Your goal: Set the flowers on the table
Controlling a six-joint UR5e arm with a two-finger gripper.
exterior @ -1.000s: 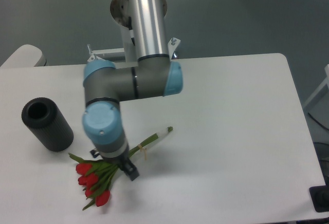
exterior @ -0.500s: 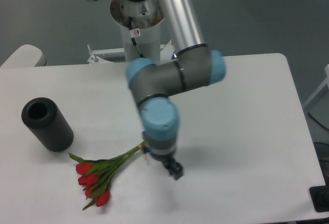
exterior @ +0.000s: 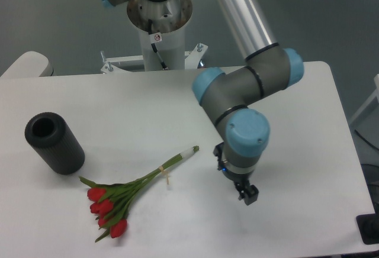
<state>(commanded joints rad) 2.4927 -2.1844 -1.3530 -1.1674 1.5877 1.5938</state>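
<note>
The flowers [exterior: 127, 196] lie flat on the white table [exterior: 296, 104], red heads near-left and pale stem end pointing far-right, apart from the gripper [exterior: 248, 196] hovering to their right, its fingers largely hidden beneath the wrist so their spacing cannot be told, while a black cylinder [exterior: 53, 142] stands far-left.

Robotics lab: UR5e arm [exterior: 249, 86] on pedestal [exterior: 160, 27], plain white table [exterior: 296, 110], grey floor [exterior: 53, 15].

Bare table [exterior: 296, 98] surrounds the gripper [exterior: 247, 196]; flowers [exterior: 127, 193] and black cylinder [exterior: 54, 142] obstruct the left.
</note>
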